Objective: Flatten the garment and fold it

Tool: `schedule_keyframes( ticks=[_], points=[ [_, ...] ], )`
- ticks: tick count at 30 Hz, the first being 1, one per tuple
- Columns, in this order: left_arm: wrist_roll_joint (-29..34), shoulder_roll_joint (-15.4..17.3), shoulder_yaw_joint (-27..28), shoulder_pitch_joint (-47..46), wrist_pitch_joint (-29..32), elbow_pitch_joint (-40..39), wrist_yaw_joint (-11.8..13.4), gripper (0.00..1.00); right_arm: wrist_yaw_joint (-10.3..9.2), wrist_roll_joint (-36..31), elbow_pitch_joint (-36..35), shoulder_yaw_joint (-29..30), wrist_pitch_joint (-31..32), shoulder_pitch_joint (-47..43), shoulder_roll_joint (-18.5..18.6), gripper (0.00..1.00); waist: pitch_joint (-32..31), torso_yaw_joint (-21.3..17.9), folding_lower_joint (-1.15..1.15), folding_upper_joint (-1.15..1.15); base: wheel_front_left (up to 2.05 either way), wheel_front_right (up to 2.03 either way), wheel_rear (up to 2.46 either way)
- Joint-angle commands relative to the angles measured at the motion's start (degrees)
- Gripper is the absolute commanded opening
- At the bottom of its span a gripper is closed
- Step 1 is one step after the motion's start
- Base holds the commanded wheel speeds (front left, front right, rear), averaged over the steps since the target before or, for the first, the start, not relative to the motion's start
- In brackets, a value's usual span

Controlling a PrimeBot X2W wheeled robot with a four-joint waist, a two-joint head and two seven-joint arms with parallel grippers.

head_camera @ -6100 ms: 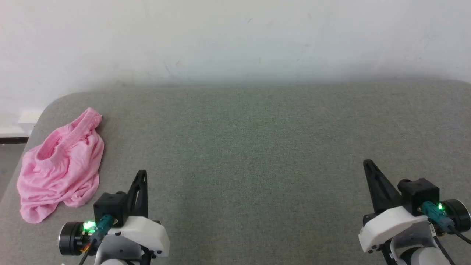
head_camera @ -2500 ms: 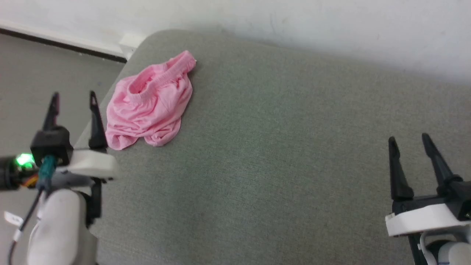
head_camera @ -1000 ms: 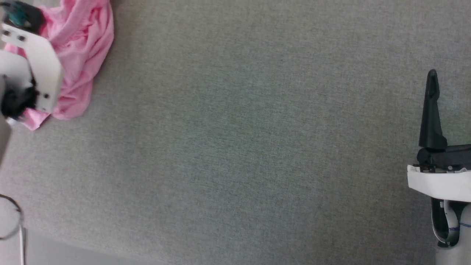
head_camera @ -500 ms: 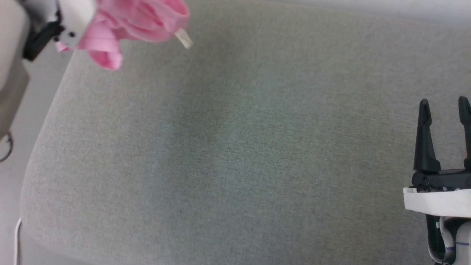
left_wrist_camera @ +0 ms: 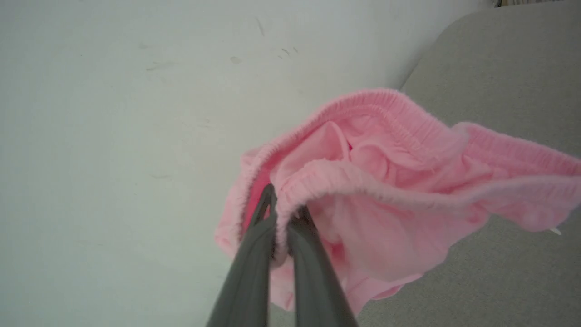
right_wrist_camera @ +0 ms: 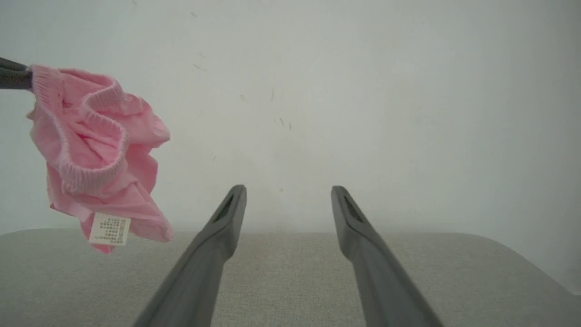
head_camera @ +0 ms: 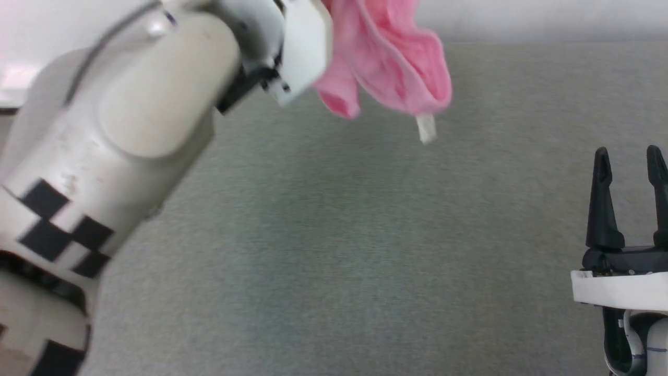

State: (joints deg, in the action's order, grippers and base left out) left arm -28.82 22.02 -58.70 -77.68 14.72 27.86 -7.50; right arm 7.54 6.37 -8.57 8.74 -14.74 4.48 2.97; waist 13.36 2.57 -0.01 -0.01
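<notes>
Heads up: your left pincer (left_wrist_camera: 286, 202) is clamped shut on the gathered waistband of the garment (left_wrist_camera: 386, 190). The pink shorts hang bunched from its tips, up off the surface. In the head view the spot where the cloth is pinched is out of frame, past the top edge, and the frame edge cuts off the top of the bundle. The legs are too crumpled to tell apart. The small white label (right_wrist_camera: 109, 229) dangles at the bottom, and its print is too tiny to read. Your right pincer (right_wrist_camera: 288, 195) is wide open, with the shorts well off to its left. Under both pincers is a grey woven padded surface (head_camera: 334, 261) with rounded corners. Beyond the fingertips there's a plain white wall (right_wrist_camera: 363, 91) with a few scuffs.
</notes>
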Motion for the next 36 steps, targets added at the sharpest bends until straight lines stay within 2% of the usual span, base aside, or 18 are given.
schedule_keyframes(
  ticks=[1, 7, 11, 16, 19, 20, 21, 25, 28, 32, 36],
  points=[
    [-0.9, -1.4, -1.3, 3.0, -1.0, 1.5, 0.0, 0.0, -0.05, 0.7, 0.1, 0.1, -0.3, 0.2, -0.1, 1.0, 1.3, -9.0, 0.01, 0.01, 0.0, 0.0, 0.0],
    [-4.5, -6.0, -6.1, 9.9, -4.4, 6.3, 0.0, 0.0, -0.05, 1.2, 0.3, 0.5, -0.3, 0.3, -0.1, 1.0, 2.7, -11.7, 0.01, 0.01, 0.0, 0.0, 0.0],
    [-7.4, -8.6, -12.5, 16.8, -4.5, 9.5, 0.0, 0.0, -0.05, 1.1, 0.2, 0.7, -0.3, 0.5, -0.1, 1.0, 3.6, -11.5, 0.01, 0.01, 0.0, 0.0, 0.0],
    [-9.4, -8.6, -14.3, 21.6, -2.2, 10.7, 0.0, 0.0, -0.05, 0.8, 0.2, 0.1, -0.3, 1.1, -0.1, 1.0, 4.3, -9.8, 0.01, 0.01, 0.0, 0.0, 0.0],
    [-9.8, -9.1, -14.5, 22.8, -3.4, 10.4, 0.0, 0.0, -0.05, 0.5, 0.1, 0.1, -0.3, 1.1, -0.1, 1.0, 3.8, -8.1, 0.01, 0.01, 0.0, 0.0, 0.0],
    [-9.7, -9.2, -14.5, 22.7, -5.1, 10.3, 0.0, 0.27, -0.05, 0.4, 0.2, 0.1, -0.3, 1.0, -0.1, 1.0, 3.4, -7.5, 0.01, 0.01, 0.0, 0.0, 0.0],
    [-9.0, -9.3, -14.3, 22.0, -7.7, 10.5, 0.2, 1.0, -0.05, 0.2, 0.2, 0.1, -0.3, 0.8, -0.1, 1.0, 3.0, -7.0, 0.01, 0.01, 0.0, 0.0, 0.0],
    [-6.5, -10.4, -12.0, 20.3, -18.7, 9.6, 3.1, 1.0, -0.05, -0.3, 0.4, 0.5, -0.3, -0.2, -0.1, 1.0, 0.7, -4.7, 0.01, 0.01, 0.0, 0.0, 0.0],
    [-5.6, -10.3, -10.1, 20.1, -24.6, 7.3, 5.9, 1.0, -0.05, -0.6, 0.6, 0.9, -0.3, -1.3, -0.1, 1.0, -1.2, -3.0, 0.01, 0.01, 0.0, 0.0, 0.0],
    [-4.9, -8.4, -7.5, 21.7, -28.3, 2.5, 10.3, 1.0, -0.05, -0.7, 0.7, 0.9, -0.3, -2.6, -0.1, 1.0, -3.3, -1.4, 0.01, 0.01, 0.0, 0.0, 0.0],
    [-3.9, -5.2, -2.5, 25.8, -29.6, -4.0, 17.2, 1.0, -0.05, -0.7, 0.6, 1.0, -0.3, -3.6, -0.1, 1.0, -4.7, -0.6, 0.01, 0.01, 0.0, 0.0, 0.0]
  ],
)
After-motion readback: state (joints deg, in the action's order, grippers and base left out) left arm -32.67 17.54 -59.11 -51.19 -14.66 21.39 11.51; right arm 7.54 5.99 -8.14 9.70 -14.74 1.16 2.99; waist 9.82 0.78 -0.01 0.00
